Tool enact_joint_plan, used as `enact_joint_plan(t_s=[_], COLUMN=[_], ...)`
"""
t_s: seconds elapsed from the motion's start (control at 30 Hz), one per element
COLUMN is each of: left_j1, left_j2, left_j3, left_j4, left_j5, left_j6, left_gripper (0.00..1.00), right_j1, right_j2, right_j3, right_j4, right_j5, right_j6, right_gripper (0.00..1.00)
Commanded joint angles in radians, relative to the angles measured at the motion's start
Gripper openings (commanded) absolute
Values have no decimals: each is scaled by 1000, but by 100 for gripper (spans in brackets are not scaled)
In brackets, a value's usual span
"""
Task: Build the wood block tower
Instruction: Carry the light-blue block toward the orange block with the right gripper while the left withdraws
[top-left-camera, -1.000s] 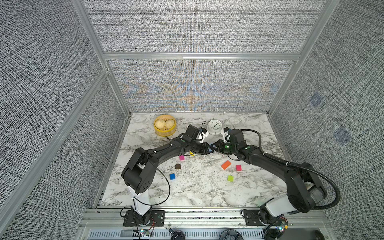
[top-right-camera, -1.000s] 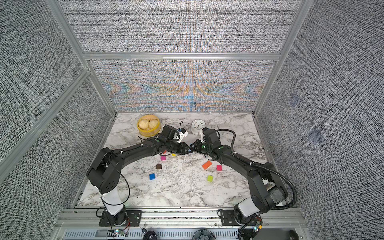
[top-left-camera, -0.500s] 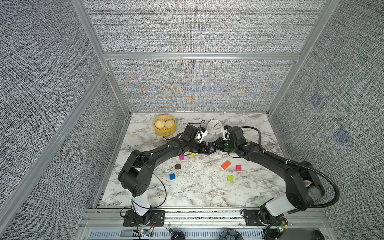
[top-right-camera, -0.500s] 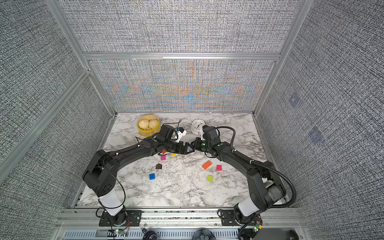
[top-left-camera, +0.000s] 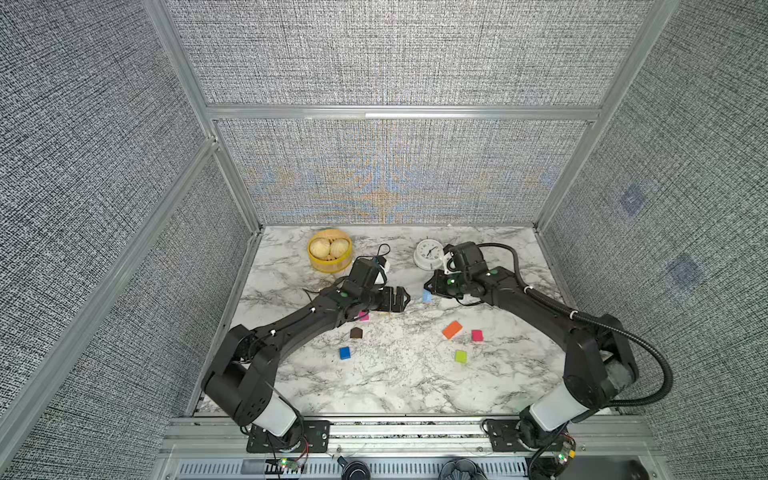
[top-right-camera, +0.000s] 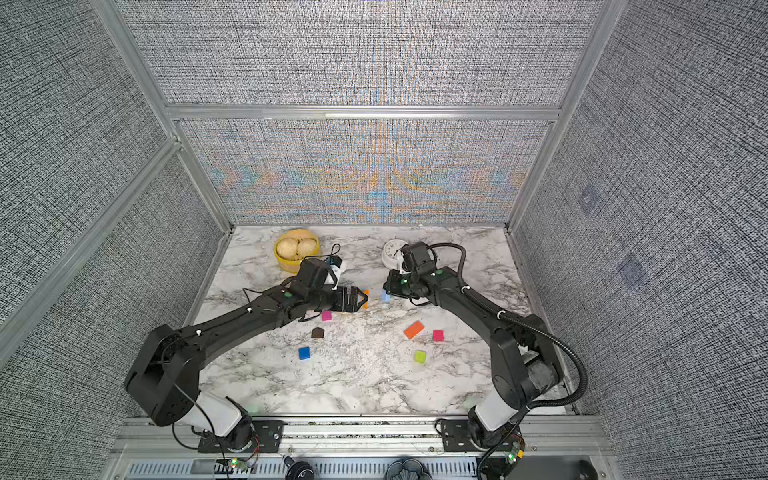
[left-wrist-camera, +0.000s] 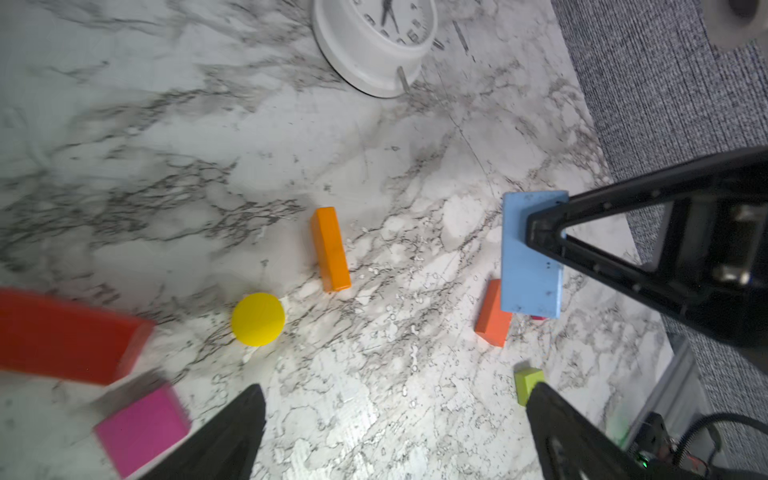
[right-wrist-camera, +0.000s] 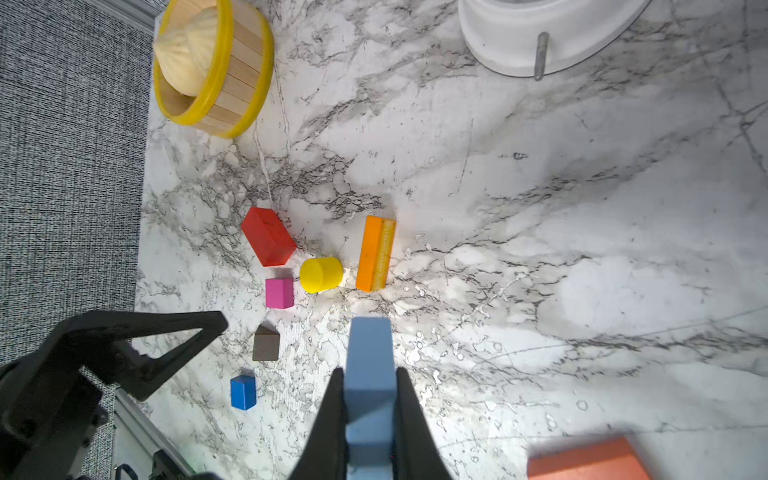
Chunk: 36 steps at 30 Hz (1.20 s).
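The light-blue brick (right-wrist-camera: 370, 340) sits clamped between the fingers of the right end effector (right-wrist-camera: 370, 372), which is closed tight on its sides near the middle of the desk (top-left-camera: 395, 386); whether it touches the desk I cannot tell. Facing it, the left end effector (left-wrist-camera: 392, 395) is spread wide and holds nothing; the orange brick (left-wrist-camera: 330, 249) is just ahead of it, clear of both fingers. Near that lie a yellow cylinder (right-wrist-camera: 320, 274), red brick (right-wrist-camera: 268, 243), pink cube (right-wrist-camera: 279, 293), brown house-shaped piece (right-wrist-camera: 266, 343) and blue cube (right-wrist-camera: 243, 392); a green cube (top-left-camera: 460, 356) lies well apart, on the right arm's side. The desk is white and marble-patterned, walled by grey woven panels (top-left-camera: 395, 54) in aluminium framing (top-left-camera: 399, 113). At the back sit a yellow steamer basket (top-left-camera: 330, 266) and a white clock (top-left-camera: 428, 253) with black numerals.
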Motion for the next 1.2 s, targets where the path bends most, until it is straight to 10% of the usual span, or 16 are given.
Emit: enact_joint_plan(t_s=[0.0, 0.83, 1.17], left_j1=[4, 19, 19], left_j2=[-41, -368, -364], left_j3=[-37, -421, -443], left_j4=[34, 159, 173], left_j5=[-126, -611, -642], left_j6=[-12, -149, -154], left_gripper=[99, 99, 99], right_j1=[0, 104, 124], right_j2=[31, 378, 488], right_j3=[47, 424, 530], right_j4=[-104, -391, -445], right_j5=[9, 165, 214], right_j6=[-34, -33, 5], right_gripper=[2, 6, 7])
